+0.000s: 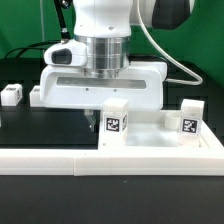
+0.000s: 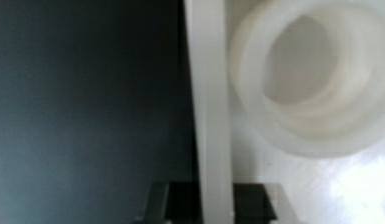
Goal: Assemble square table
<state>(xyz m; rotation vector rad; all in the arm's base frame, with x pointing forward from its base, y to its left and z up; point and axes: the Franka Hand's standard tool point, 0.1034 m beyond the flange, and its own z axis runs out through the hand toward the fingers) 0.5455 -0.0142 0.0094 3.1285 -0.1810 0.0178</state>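
The square table's white slab (image 1: 60, 90) rests on the black table, just behind the rail. My gripper (image 1: 97, 114) comes down over its left side and is shut on its edge. In the wrist view the slab's thin edge (image 2: 208, 90) runs straight between the two dark fingers (image 2: 171, 202), and a round corner socket (image 2: 313, 80) shows on the face beside it. My gripper (image 2: 210, 205) holds the slab there. Two tagged white legs (image 1: 113, 122) (image 1: 189, 118) stand upright on the slab. Two more small legs lie at the exterior view's left.
A long white L-shaped rail (image 1: 110, 160) runs across the front of the table and turns back at the exterior view's right. A white cable (image 1: 175, 60) hangs from the arm toward that side.
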